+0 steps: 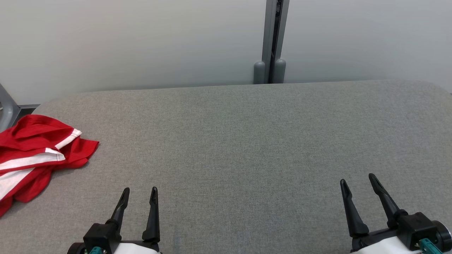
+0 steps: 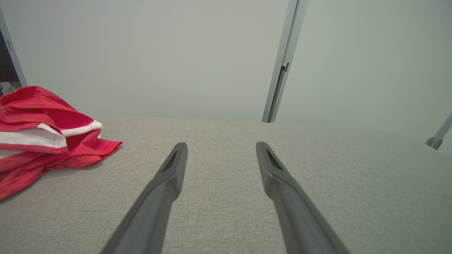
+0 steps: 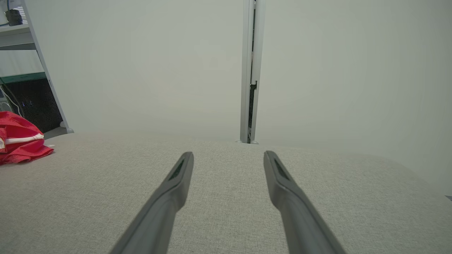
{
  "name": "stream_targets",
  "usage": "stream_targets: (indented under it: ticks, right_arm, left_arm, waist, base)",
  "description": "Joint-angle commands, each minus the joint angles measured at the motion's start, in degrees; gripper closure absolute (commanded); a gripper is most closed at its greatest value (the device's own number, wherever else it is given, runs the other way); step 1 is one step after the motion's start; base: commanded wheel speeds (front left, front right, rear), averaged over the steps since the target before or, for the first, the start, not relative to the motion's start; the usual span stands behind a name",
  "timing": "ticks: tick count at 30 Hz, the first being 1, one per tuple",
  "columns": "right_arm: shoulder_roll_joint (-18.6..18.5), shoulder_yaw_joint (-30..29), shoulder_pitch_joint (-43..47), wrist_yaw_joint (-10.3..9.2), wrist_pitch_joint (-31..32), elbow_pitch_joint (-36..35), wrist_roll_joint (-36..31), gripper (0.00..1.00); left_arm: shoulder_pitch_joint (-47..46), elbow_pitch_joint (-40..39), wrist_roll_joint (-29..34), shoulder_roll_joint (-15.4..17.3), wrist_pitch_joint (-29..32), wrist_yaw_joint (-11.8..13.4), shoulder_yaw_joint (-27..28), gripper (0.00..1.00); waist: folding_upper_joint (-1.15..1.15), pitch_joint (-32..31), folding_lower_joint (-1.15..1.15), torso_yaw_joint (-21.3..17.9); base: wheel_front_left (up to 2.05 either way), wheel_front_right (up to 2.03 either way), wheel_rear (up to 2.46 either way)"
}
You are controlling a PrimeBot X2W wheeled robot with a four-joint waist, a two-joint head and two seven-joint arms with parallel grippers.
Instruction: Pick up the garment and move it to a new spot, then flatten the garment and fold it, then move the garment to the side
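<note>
A crumpled red garment (image 1: 31, 151) with white stripes lies at the far left of the grey fabric table (image 1: 247, 141), partly cut off by the head view's edge. It also appears as the red garment (image 2: 39, 130) at the left of the left wrist view and the red garment (image 3: 19, 143) far left in the right wrist view. My left gripper (image 1: 139, 192) stands open at the lower left, to the right of the garment and apart from it. My right gripper (image 1: 358, 180) stands open at the lower right with nothing between its fingers.
A pale wall runs behind the table with a grey vertical post (image 1: 272, 42) at its middle. A grey metal frame (image 1: 7, 109) stands off the table's left corner. In the right wrist view a shelf (image 3: 21, 38) shows at the far left.
</note>
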Motion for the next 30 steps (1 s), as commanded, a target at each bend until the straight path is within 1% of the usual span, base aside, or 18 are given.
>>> stream_targets:
  ticks: [1,15,19,24,30]
  right_arm:
    - [-0.5,-0.1,0.1,0.1,-0.5,0.0,0.2,0.0]
    - [-0.5,-0.1,-0.1,0.1,-0.5,0.1,0.4,0.0]
    - [-0.5,-0.6,0.2,0.1,-0.5,-0.1,0.4,0.0]
    - [-0.4,-0.7,0.4,0.1,-0.5,-0.5,0.5,0.0]
    - [-0.4,-0.9,0.4,0.1,-0.4,-1.1,0.5,0.0]
  left_arm:
    - [0.3,0.0,-0.2,0.3,-0.3,0.1,0.1,0.0]
    - [-0.1,0.0,0.3,0.3,-0.3,0.2,0.0,0.0]
    - [-0.3,0.2,0.4,0.3,-0.3,0.0,-0.1,0.0]
    - [-0.8,0.0,0.4,0.3,-0.3,-0.1,-0.1,0.0]
    - [-1.5,-0.6,0.6,0.3,-0.2,-0.1,0.0,0.0]
  waist:
    - [0.0,0.0,0.0,0.0]
    - [0.0,0.1,0.0,0.1]
    - [0.0,0.1,0.0,0.7]
    - [0.0,0.2,0.0,3.2]
    - [0.0,0.5,0.0,9.1]
  base:
    - [0.0,0.0,0.0]
    - [0.0,0.0,0.0]
    - [0.0,0.0,0.0]
    - [0.0,0.0,0.0]
    - [0.0,0.0,0.0]
